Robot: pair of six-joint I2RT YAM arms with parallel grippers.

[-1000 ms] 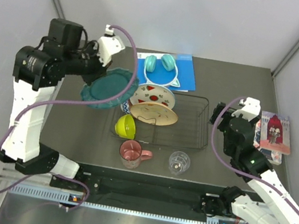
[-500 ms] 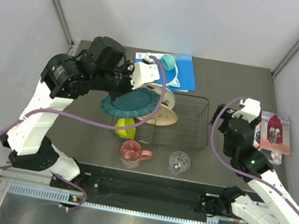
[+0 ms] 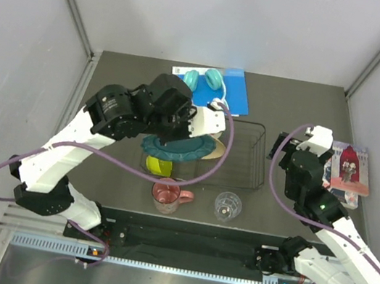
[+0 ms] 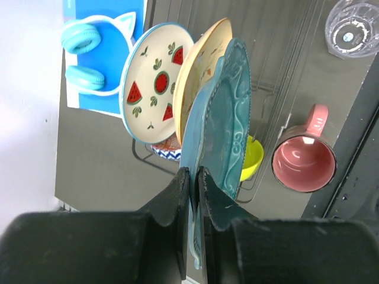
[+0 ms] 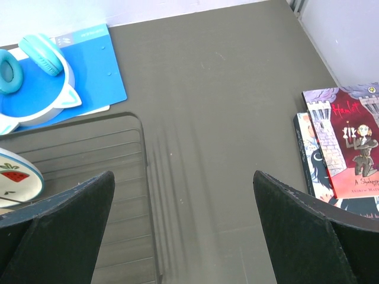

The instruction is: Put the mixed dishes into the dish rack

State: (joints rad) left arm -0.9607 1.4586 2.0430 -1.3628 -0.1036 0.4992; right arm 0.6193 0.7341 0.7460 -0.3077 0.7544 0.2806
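Teal plate point(image 4: 222, 118) is held in the air above the left part of the dish rack point(image 3: 242, 158), its face toward the cream-orange floral plate point(image 4: 200, 62). The left arm reaches in bent, and its end effector point(image 4: 193, 174) is clamped on the plate's rim. The right end effector point(image 5: 183, 177) hangs over the counter point(image 5: 225, 106) with its fingers spread wide, holding nothing.

- Three plates are counted: a watermelon plate point(image 4: 155, 89), a cream plate point(image 4: 204, 59) and a teal plate point(image 4: 228, 133).
- Two bowls are counted: a green bowl point(image 4: 253, 161) and a small patterned bowl point(image 4: 167, 151).
- One pink mug point(image 4: 304, 164) is shown.
- One clear glass point(image 4: 354, 26) is shown.
- One wire rack point(image 3: 246, 159) is shown.
- One pair of headphones point(image 4: 86, 78) is shown.
- Three books are counted: a flat blue book point(image 5: 89, 65), a red-covered book point(image 5: 355, 148) and a dark book point(image 5: 309, 155) beneath it.
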